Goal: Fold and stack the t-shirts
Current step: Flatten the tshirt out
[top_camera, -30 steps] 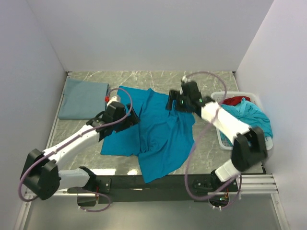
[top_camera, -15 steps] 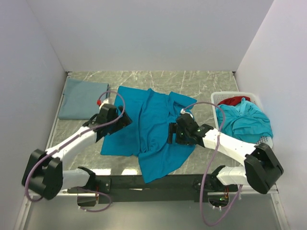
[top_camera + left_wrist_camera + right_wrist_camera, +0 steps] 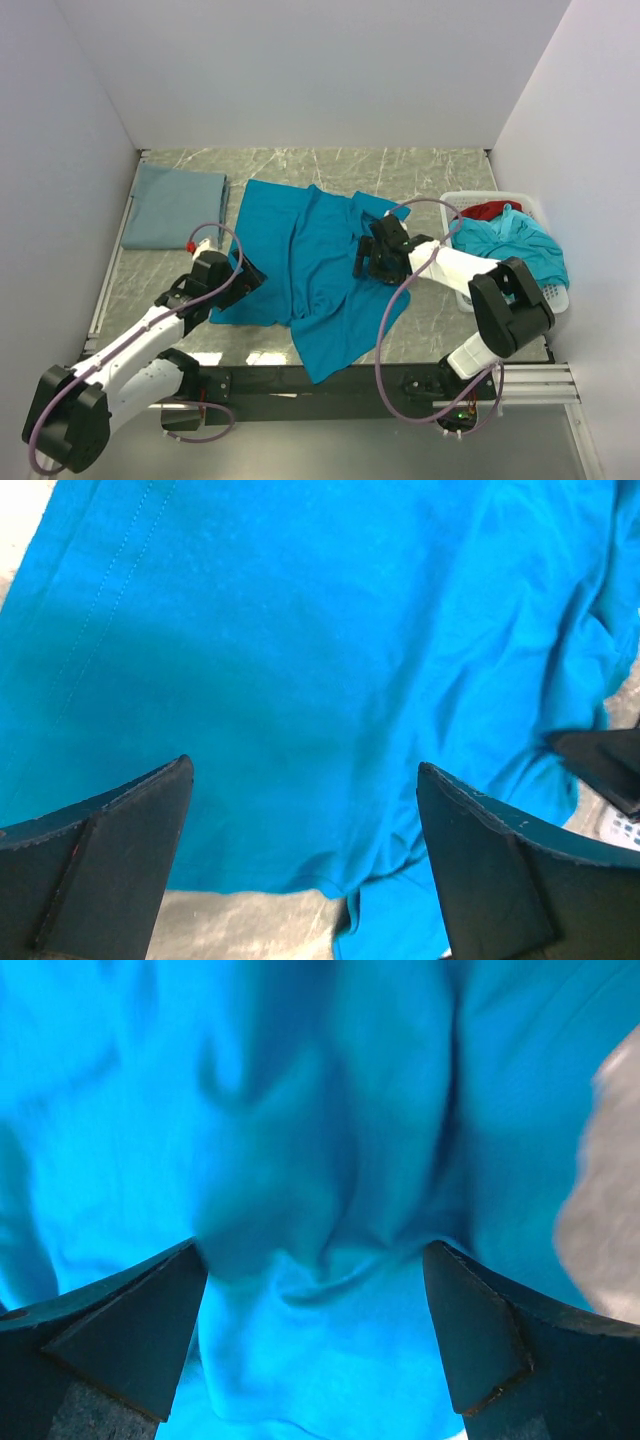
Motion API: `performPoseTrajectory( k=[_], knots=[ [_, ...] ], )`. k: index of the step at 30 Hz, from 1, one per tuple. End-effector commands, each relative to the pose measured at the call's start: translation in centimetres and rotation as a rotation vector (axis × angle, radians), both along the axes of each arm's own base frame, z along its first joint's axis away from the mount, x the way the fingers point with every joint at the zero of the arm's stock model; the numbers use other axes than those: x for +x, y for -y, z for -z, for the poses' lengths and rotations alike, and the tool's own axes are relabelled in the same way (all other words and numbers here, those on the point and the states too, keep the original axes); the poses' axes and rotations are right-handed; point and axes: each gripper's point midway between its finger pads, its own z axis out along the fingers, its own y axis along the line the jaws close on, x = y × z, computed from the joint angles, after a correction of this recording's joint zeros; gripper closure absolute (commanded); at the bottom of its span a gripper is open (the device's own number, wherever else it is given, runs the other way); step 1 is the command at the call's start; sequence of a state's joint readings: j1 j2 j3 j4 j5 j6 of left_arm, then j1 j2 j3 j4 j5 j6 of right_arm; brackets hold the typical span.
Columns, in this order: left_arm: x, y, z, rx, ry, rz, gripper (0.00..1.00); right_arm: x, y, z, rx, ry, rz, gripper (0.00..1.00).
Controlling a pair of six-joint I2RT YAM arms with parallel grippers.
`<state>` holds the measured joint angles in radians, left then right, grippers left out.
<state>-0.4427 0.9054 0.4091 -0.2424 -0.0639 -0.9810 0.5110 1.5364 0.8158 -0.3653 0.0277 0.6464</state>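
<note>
Teal shirt [image 3: 310, 270] spread rumpled on the table [image 3: 400, 170], near corner draped past the table's front edge. Left gripper [image 3: 303, 770] over that shirt's near-left edge, jaws spread wide, pinching nothing. Right gripper [image 3: 312, 1250] over its right-hand folds, likewise gaping and empty. Folded grey shirt [image 3: 172, 205] well left of the teal shirt, apart from it. Basket [image 3: 458, 200] just right of it, holding a teal heap [image 3: 515, 245] and a red shirt [image 3: 490, 210]. Bare marble showing beyond its far edge and along its right edge.
</note>
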Motion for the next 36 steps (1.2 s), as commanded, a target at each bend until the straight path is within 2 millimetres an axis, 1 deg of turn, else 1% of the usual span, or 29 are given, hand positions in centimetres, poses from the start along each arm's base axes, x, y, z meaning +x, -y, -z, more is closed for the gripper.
performPoseTrajectory(
  k=[1,3,5,6,7,8,9,12,13,14,15,16,17,19,20,23,24,25,26,27,28,29,30,31,32,33,34,35,36],
  knots=[
    [1.0,0.8,0.3,-0.044,0.014,-0.013,0.0,2.1,1.8,1.0,-0.025,-0.014,0.036,0.06],
    [1.2,1.2,1.5,-0.042,-0.016,-0.01,0.0,3.7,2.3,0.5,-0.019,0.005,0.049,0.06],
    [2.3,1.5,1.3,-0.038,-0.012,-0.009,0.0,5.0,3.4,0.6,-0.023,0.002,0.081,0.06],
    [2.5,1.6,2.2,-0.019,-0.042,-0.003,0.01,6.1,3.4,0.0,-0.018,0.017,0.082,0.06],
    [2.9,1.5,2.4,-0.006,-0.05,-0.003,0.01,6.5,3.7,0.6,-0.023,-0.001,0.085,0.06],
    [3.8,1.7,2.0,0.001,-0.041,-0.001,0.01,7.8,4.1,0.1,-0.018,0.018,0.101,0.06],
    [4.1,1.8,2.8,0.018,-0.062,0.006,0.01,8.4,3.8,0.1,0.004,0.016,0.083,0.06],
    [6.5,2.6,2.8,0.013,-0.05,0.03,0.01,10.7,4.6,0.5,0.027,0.009,0.105,0.06],
    [7.1,2.9,2.7,-0.001,-0.054,0.047,0.01,11.2,4.6,1.2,0.04,-0.015,0.103,0.06],
    [8.6,3.5,1.7,-0.005,-0.03,0.058,0.0,12.7,4.5,0.4,0.063,0.005,0.112,0.06],
    [9.2,3.6,2.5,0.005,-0.054,0.064,0.01,13.6,4.9,0.1,0.07,0.012,0.121,0.07],
    [9.8,3.7,2.3,0.004,-0.053,0.07,0.01,14.2,5.3,0.4,0.054,0.009,0.125,0.07],
    [11.1,4.2,1.1,-0.002,-0.027,0.087,0.0,16.3,5.3,-1.2,0.049,0.057,0.128,0.07],
    [12.3,4.5,0.6,-0.008,-0.016,0.096,0.01,17.4,6.3,-1.9,0.0,0.06,0.13,0.07],
    [12.8,4.3,-0.1,0.002,-0.013,0.09,0.01,18.7,6.2,-3.5,-0.002,0.1,0.126,0.07],
    [13.3,3.5,-3.0,0.027,0.037,0.051,0.01,19.6,6.4,-6.9,-0.01,0.171,0.112,0.07],
    [13.4,2.7,-4.7,0.044,0.079,0.019,0.01,19.5,6.6,-7.6,-0.02,0.184,0.113,0.07],
    [13.2,2.2,-5.2,0.059,0.089,-0.003,0.01,19.3,6.8,-9.7,-0.017,0.226,0.117,0.07],
    [12.3,1.4,-5.1,0.084,0.065,-0.021,0.0,18.3,6.9,-9.8,-0.017,0.226,0.121,0.07],
    [12.0,0.4,-6.2,0.102,0.095,-0.059,0.01,17.8,7.0,-10.5,-0.007,0.247,0.128,0.07],
    [11.4,-0.3,-6.2,0.117,0.086,-0.077,0.01,17.4,6.9,-13.0,0.017,0.321,0.132,0.07],
    [10.4,-0.9,-5.5,0.128,0.061,-0.102,0.01,15.9,7.0,-12.2,0.02,0.307,0.136,0.07],
    [9.5,-2.0,-5.7,0.151,0.058,-0.13,0.0,15.3,7.0,-12.6,0.041,0.327,0.161,0.07],
    [8.8,-2.5,-5.3,0.159,0.048,-0.144,0.01,14.2,7.1,-14.3,0.061,0.37,0.17,0.07],
    [7.6,-3.2,-3.8,0.173,0.013,-0.164,0.01,12.5,7.4,-12.6,0.058,0.334,0.18,0.07],
    [6.9,-3.8,-3.6,0.176,0.01,-0.18,0.01,11.8,7.6,-12.6,0.058,0.343,0.206,0.07],
    [6.3,-4.6,-3.1,0.179,-0.005,-0.201,0.01,10.8,7.8,-13.5,0.072,0.373,0.21,0.07],
    [5.3,-5.1,-1.8,0.182,-0.038,-0.211,0.01,9.4,8.0,-12.2,0.066,0.347,0.213,0.07],
    [5.1,-5.7,-1.8,0.172,-0.032,-0.227,0.0,8.6,8.2,-12.0,0.065,0.345,0.211,0.07]
  ],
)
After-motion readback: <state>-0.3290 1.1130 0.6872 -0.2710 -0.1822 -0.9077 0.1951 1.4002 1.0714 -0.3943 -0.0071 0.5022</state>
